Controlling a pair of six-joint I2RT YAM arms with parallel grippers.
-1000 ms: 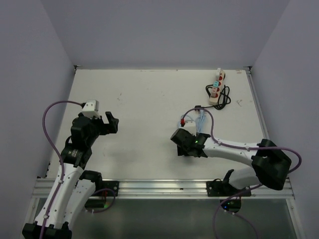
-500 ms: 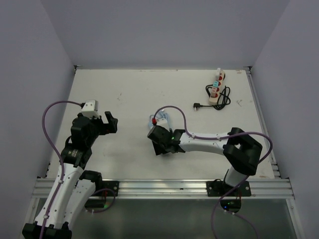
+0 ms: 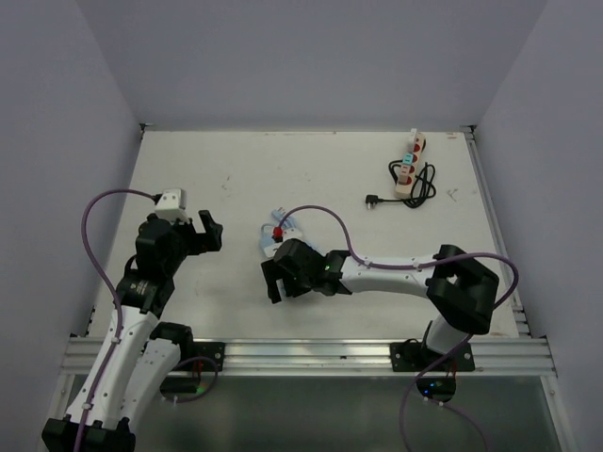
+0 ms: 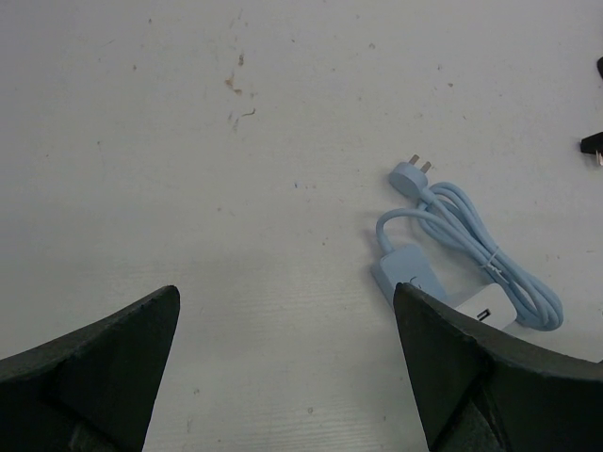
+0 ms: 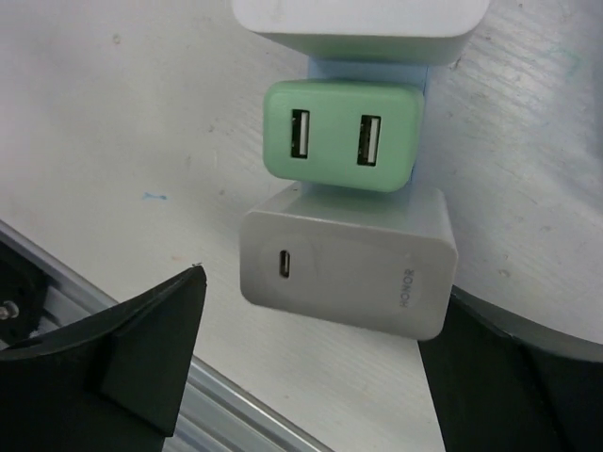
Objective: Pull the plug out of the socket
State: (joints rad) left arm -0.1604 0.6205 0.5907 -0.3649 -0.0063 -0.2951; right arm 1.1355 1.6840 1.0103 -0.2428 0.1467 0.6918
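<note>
A light blue socket strip (image 5: 372,71) lies on the white table with three chargers plugged in: a white one (image 5: 363,19), a green two-port one (image 5: 341,137) and a white HONOR one (image 5: 349,273). My right gripper (image 5: 320,377) is open just over the strip, its fingers either side of the HONOR charger. In the top view the right gripper (image 3: 275,275) sits on the near side of the strip (image 3: 273,240). In the left wrist view the strip (image 4: 415,273) and its coiled blue cable (image 4: 471,235) lie to the right. My left gripper (image 3: 209,231) is open and empty, to the strip's left.
A white power strip (image 3: 412,162) with coloured switches, its black cable (image 3: 424,184) and black plug (image 3: 374,199) lie at the back right. An aluminium rail (image 3: 311,353) runs along the near edge. Walls close in the table on three sides.
My right arm has swept left across the table, and the blue socket strip with its cable has moved left with it. The left arm has not moved.
</note>
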